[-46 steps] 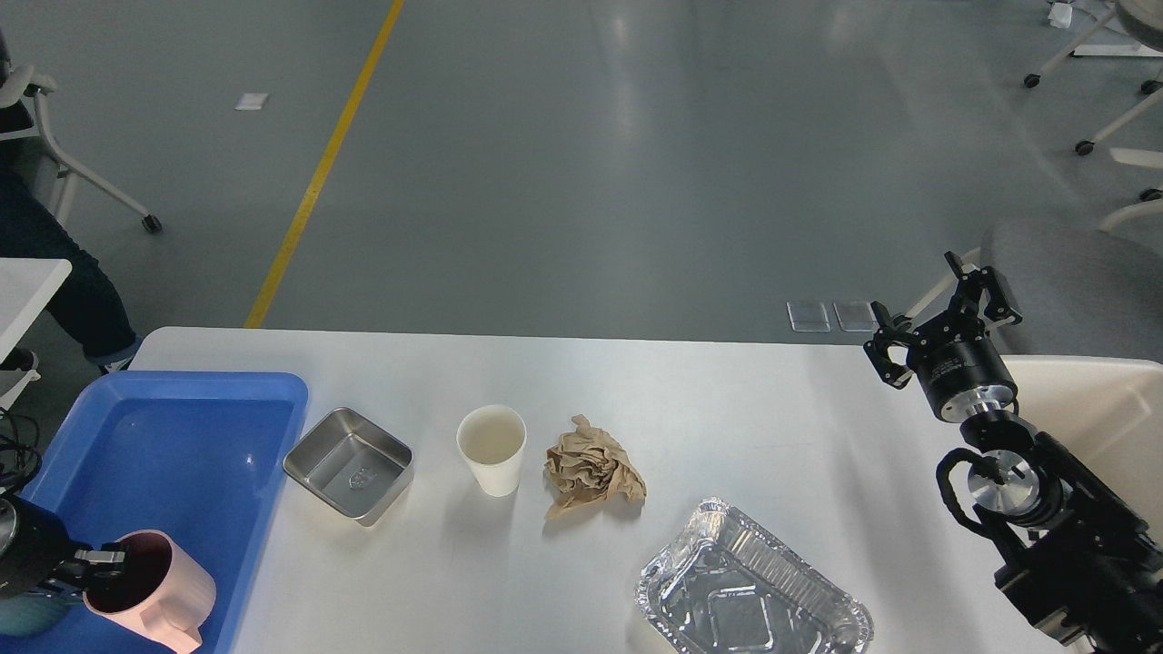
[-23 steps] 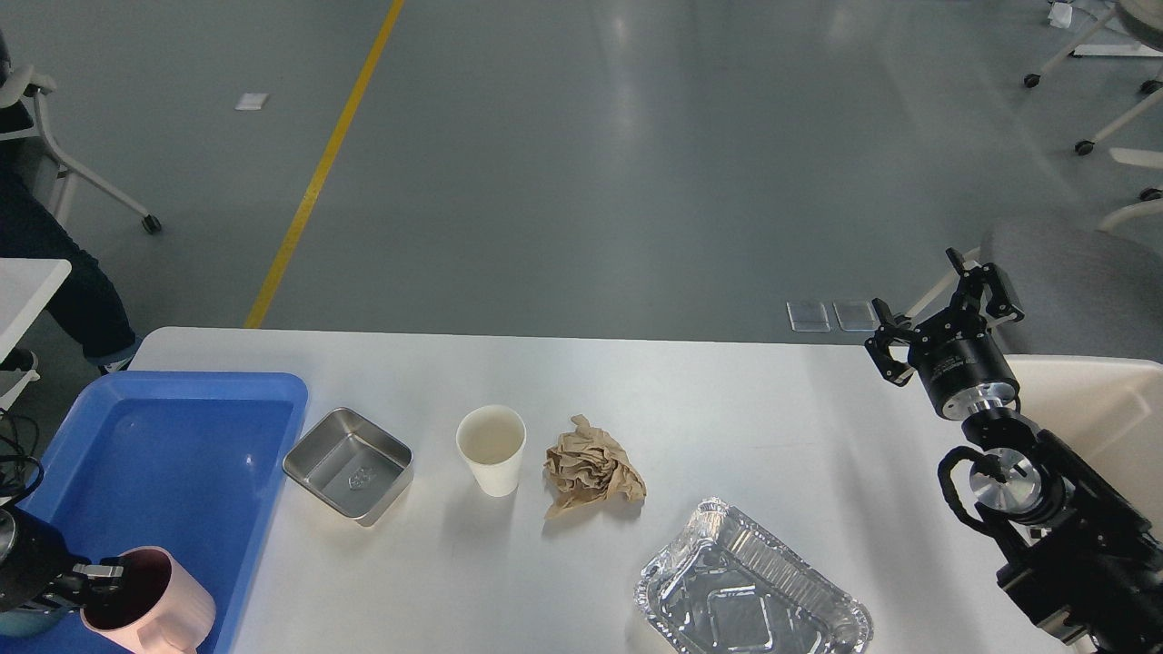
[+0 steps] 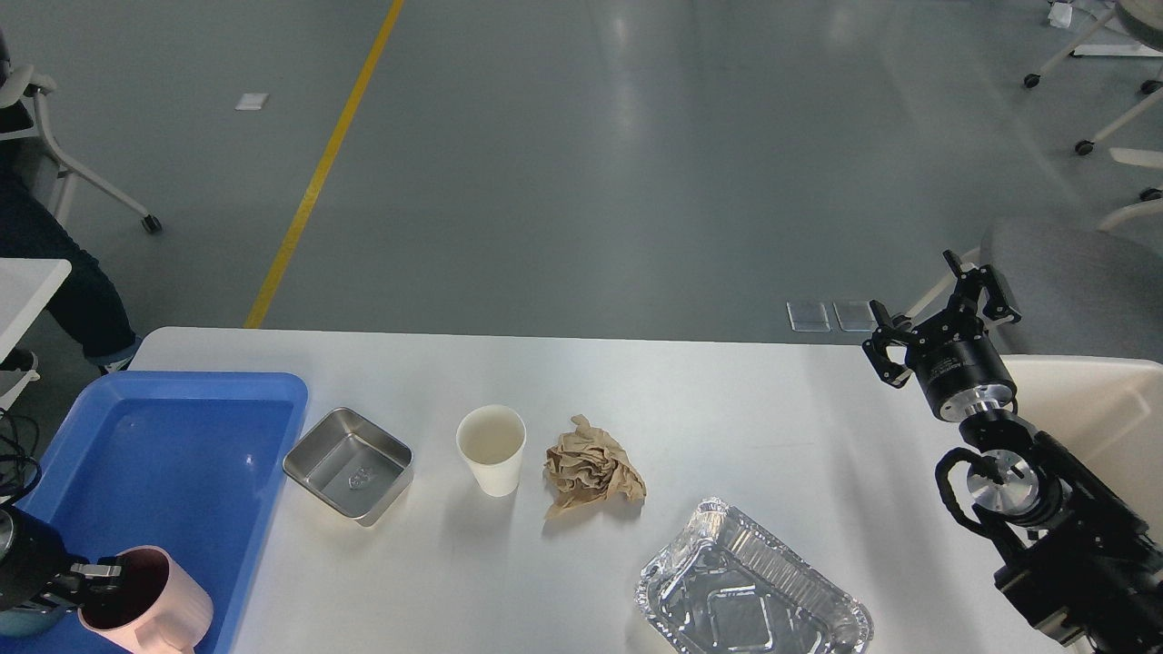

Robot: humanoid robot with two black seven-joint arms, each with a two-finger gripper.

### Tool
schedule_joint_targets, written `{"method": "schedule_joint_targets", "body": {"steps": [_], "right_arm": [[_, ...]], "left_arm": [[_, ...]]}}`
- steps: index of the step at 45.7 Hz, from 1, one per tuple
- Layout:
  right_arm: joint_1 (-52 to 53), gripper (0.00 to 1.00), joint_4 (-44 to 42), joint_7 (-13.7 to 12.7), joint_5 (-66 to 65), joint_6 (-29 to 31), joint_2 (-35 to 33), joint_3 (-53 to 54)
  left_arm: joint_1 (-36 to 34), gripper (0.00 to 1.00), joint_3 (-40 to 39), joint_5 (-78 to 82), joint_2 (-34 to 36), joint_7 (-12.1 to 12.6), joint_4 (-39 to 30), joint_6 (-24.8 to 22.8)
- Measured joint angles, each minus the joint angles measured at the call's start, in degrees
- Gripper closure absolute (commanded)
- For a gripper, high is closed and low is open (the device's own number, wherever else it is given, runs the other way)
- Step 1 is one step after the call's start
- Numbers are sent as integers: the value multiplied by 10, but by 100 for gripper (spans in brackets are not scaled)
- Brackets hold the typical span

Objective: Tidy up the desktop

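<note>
Between frames, pink mug [image 3: 145, 610] shifted slightly in near corner of blue tray [image 3: 182, 436], left gripper [image 3: 91, 579] open at its rim. Judged: mug already set down in tray. Right gripper [image 3: 938, 325] held at far right, fingers spread, empty, barely shifted. On the desktop [image 3: 745, 427] remained steel pan [image 3: 350, 464], paper cup [image 3: 492, 449], crumpled brown paper [image 3: 592, 467], foil tray [image 3: 754, 595]; beige bin [image 3: 1104, 409] at right edge. No legible writing; embossed mark in pan unreadable.
</note>
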Motion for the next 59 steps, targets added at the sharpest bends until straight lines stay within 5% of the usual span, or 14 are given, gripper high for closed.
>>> {"method": "schedule_joint_targets", "body": {"steps": [27,40,59], "right_arm": [[0,0,-1,0,0,-1,0,-1],[0,0,0,0,0,-1,0,0],[0,0,0,0,0,-1,-1,-1]], "left_arm": [[-4,3,-6,2,0,1,24,4],[-18,3,-26,-4,24,-28,16,-57],[-24,3,-74,-11,23,-38,13,-63]]}}
